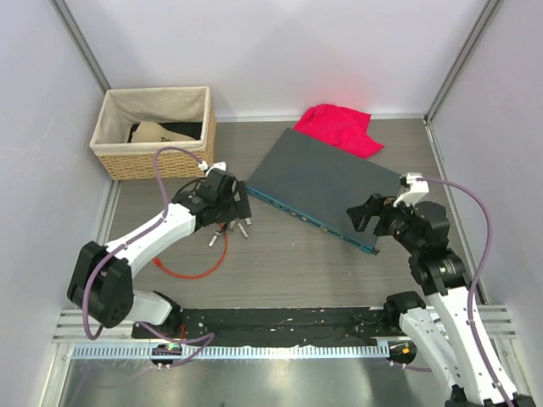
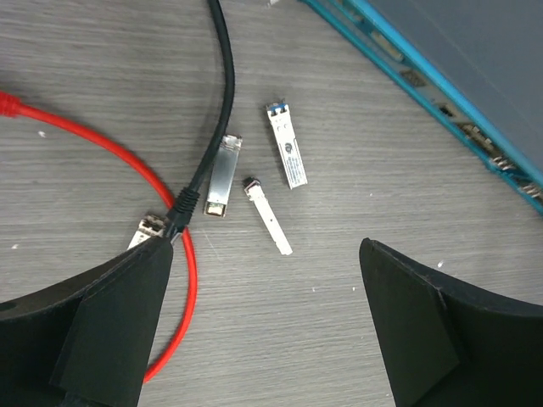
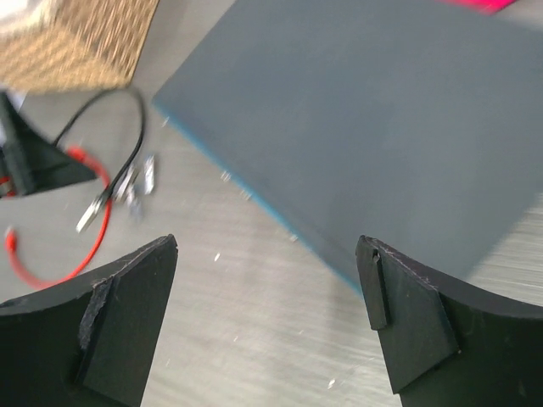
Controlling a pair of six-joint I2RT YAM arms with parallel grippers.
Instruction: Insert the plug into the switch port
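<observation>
Several small metal plugs (image 2: 286, 155) lie loose on the wooden table, just ahead of my left gripper (image 2: 266, 254), which is open and holds nothing. One silver plug (image 2: 221, 175) ends a black cable (image 2: 225, 85). From above, the plugs (image 1: 227, 233) sit left of the flat dark-grey switch (image 1: 327, 182). Its teal front face with the row of switch ports (image 2: 441, 102) runs diagonally at the upper right. My right gripper (image 3: 267, 242) hangs open and empty over the switch's near right corner (image 1: 365, 212). The teal edge (image 3: 254, 199) shows between its fingers.
A red cable (image 1: 191, 271) loops on the table under the left arm. A woven basket (image 1: 153, 157) stands at the back left. A red cloth (image 1: 344, 127) lies behind the switch. Walls close in the table on three sides.
</observation>
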